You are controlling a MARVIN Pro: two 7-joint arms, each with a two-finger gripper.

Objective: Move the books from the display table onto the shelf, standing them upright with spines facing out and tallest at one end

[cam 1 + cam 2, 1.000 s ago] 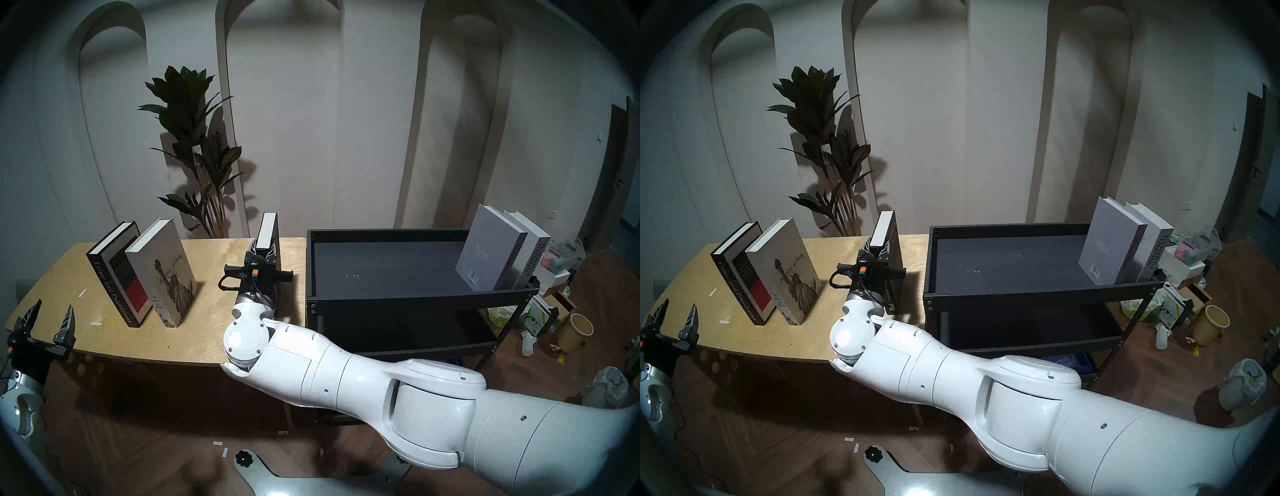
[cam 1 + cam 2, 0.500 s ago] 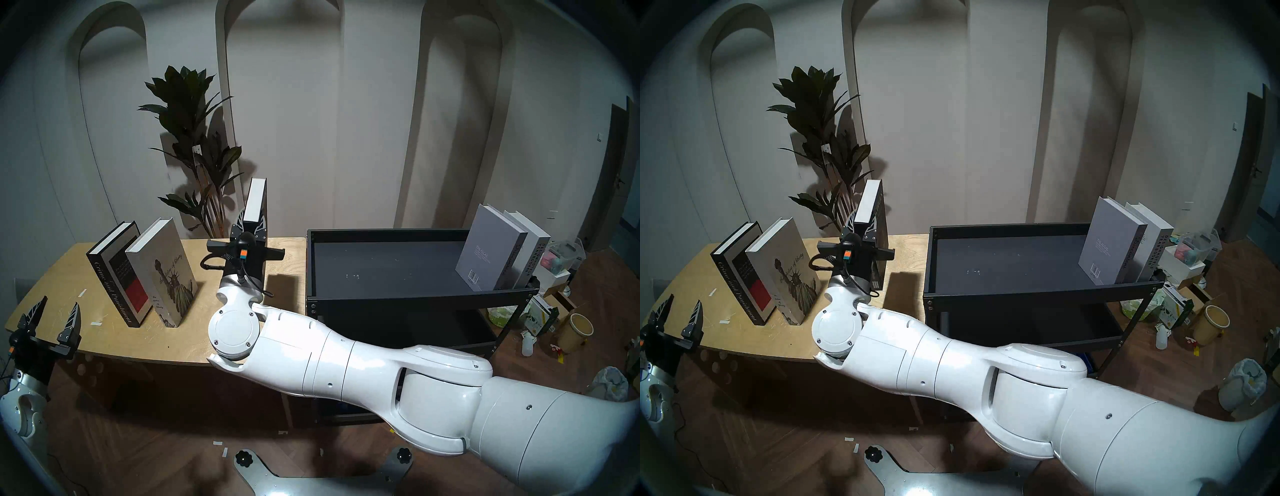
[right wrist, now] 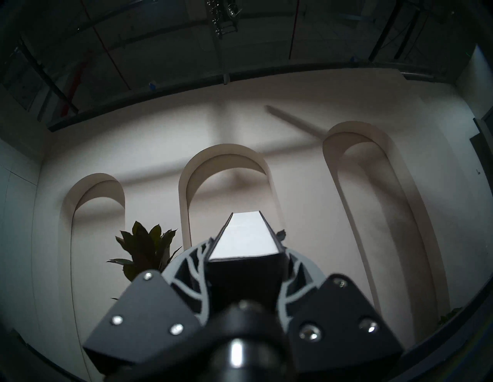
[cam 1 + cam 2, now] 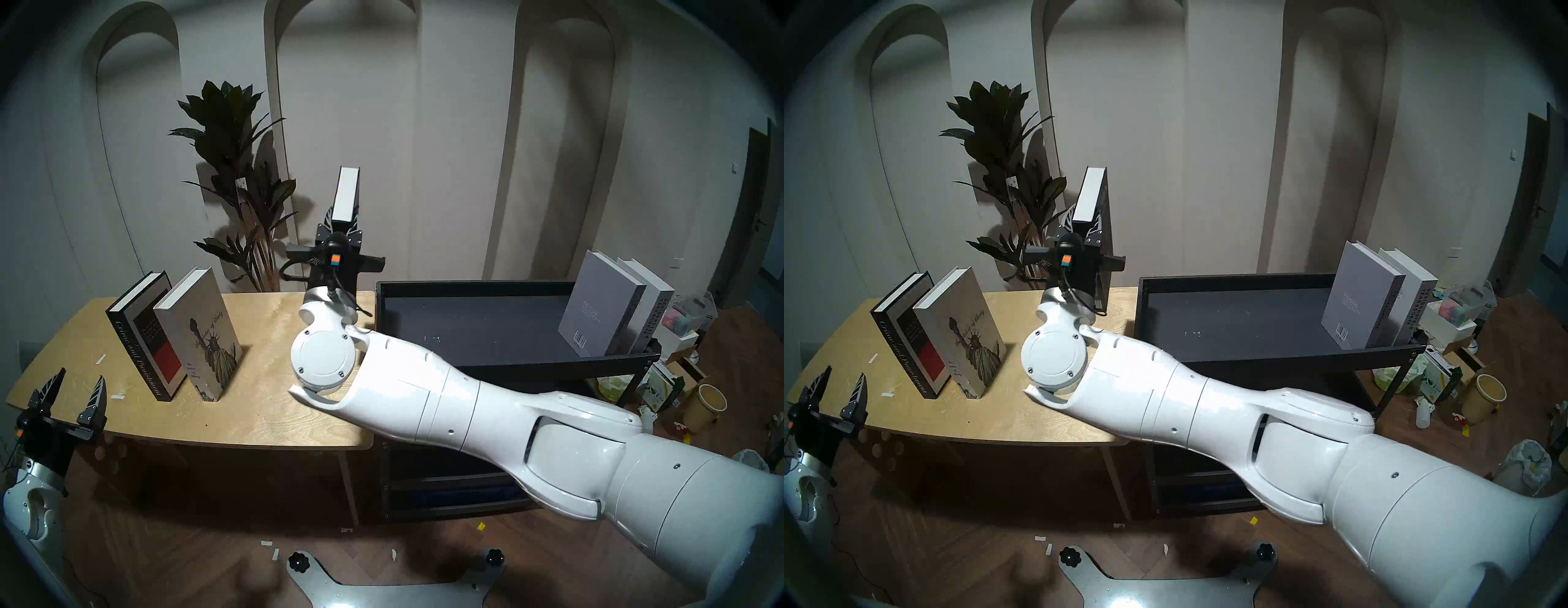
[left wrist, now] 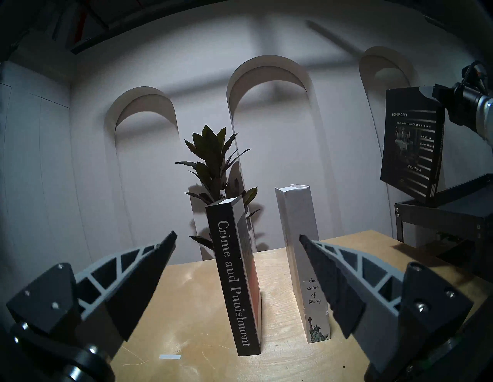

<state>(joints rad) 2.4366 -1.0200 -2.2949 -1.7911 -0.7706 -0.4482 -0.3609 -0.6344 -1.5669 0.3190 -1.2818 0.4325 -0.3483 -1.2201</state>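
Plywood display table [image 4: 271, 407] w/ two books at 9 o'clock; black book [image 4: 345, 195] airborne at 12, lower half hidden, pinched by right gripper [image 4: 339, 225]. Shelf [image 4: 509, 365] at 3: middle bare. Left gripper [image 4: 70, 392] spread.

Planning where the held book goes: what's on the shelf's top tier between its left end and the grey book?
Nothing: in the head views the shelf deck is bare from its left rim to the grey book.
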